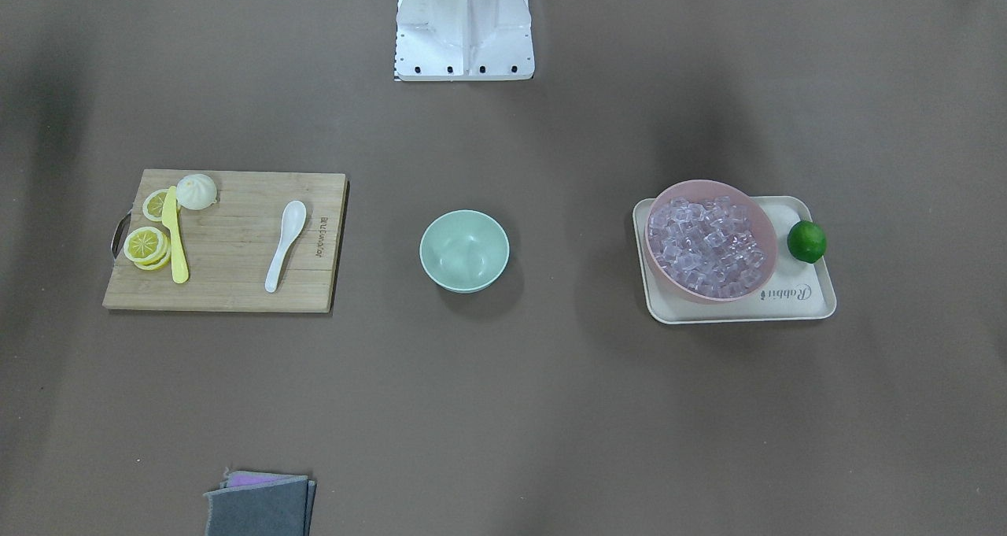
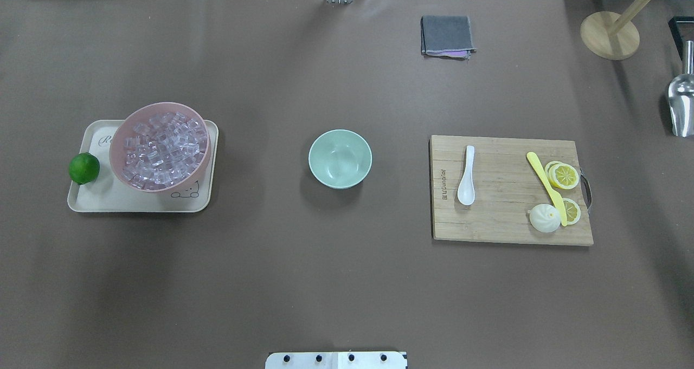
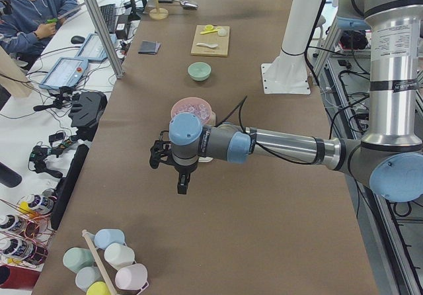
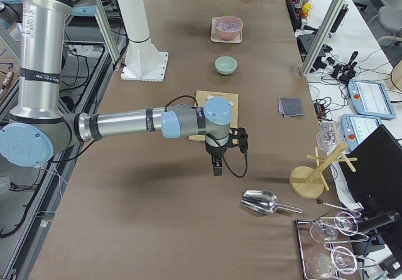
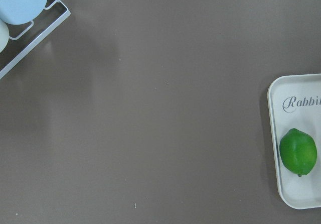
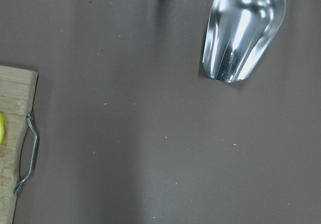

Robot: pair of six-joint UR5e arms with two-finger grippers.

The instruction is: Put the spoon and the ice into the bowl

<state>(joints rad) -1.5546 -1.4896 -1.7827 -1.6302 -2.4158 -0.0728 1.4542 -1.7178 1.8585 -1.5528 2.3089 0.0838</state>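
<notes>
The glossy white spoon [image 2: 467,175] lies on the board [image 2: 504,195], scoop toward me. The mint bowl [image 2: 325,157] stands between board and tray [image 2: 108,198]. Clear ice [image 2: 162,147] fills the pink bowl [image 2: 160,107] on the tray. I cannot tell whether my left gripper [image 3: 182,188] or right gripper [image 4: 217,169] is spread.

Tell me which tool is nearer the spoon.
Right. The right tool hovers just past the cutting board holding the spoon; the left tool hangs beyond the tray at the opposite end.
</notes>
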